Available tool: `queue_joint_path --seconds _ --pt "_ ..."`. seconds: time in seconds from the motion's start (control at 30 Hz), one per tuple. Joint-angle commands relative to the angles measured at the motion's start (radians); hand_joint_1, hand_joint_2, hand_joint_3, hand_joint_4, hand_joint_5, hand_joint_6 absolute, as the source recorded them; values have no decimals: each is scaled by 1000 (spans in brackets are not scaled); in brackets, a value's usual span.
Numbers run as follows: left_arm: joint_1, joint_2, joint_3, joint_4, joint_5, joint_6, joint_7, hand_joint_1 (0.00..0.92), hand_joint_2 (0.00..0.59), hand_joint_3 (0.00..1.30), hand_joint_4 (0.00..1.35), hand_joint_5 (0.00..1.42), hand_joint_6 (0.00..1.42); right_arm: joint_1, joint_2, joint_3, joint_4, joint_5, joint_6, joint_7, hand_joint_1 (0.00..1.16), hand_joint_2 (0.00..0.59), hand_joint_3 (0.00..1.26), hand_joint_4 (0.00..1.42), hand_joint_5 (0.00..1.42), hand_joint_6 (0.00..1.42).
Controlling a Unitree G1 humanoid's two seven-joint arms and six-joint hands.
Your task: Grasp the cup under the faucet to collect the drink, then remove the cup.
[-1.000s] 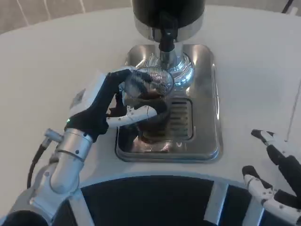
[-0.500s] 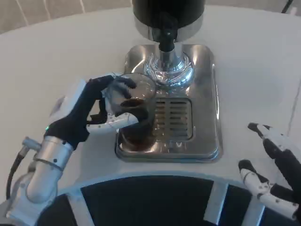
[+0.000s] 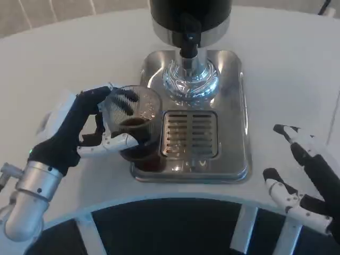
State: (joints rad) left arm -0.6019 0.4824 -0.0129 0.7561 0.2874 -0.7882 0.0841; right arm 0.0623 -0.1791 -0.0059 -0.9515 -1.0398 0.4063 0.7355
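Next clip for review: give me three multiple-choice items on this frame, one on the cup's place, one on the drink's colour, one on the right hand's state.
1. Where is the cup?
A. under the faucet
B. at the drip tray's left edge
C. on the bare table

2. What colour is the drink?
A. dark brown
B. clear
C. orange

3. What is the right hand doing?
A. holding the cup
B. pressing the faucet
C. open, holding nothing

Key: 1 B, the left hand holds it left of the grate, clear of the faucet; 2 A, dark liquid shows through the glass; 3 C, its fingers are spread over the table.
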Motion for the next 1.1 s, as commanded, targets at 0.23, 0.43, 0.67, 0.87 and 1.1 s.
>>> queue_joint_path --seconds 0.23,0.43,0.67,0.87,1.1 --pt "46 29 36 -47 -41 -36 -31 563 14 1001 1204 1282 505 17 -34 12 -6 9 -28 -3 266 517 40 0 0 0" --pt "82 30 57 -83 -64 -35 -62 565 12 1001 1204 1282 508 6 -50 11 -9 14 -32 14 245 515 24 0 0 0" --pt "112 29 76 -122 -89 -28 -88 566 11 1001 1204 1282 509 -9 -65 17 -18 11 -32 31 236 514 24 0 0 0" --pt "158 29 100 -191 -127 -24 -120 567 9 1001 1197 1282 509 -27 -86 25 -21 7 -43 54 230 514 18 0 0 0" --pt "208 29 125 -264 -166 -21 -156 567 3 1001 1191 1282 509 -45 -96 39 -21 0 -55 66 226 514 10 0 0 0"
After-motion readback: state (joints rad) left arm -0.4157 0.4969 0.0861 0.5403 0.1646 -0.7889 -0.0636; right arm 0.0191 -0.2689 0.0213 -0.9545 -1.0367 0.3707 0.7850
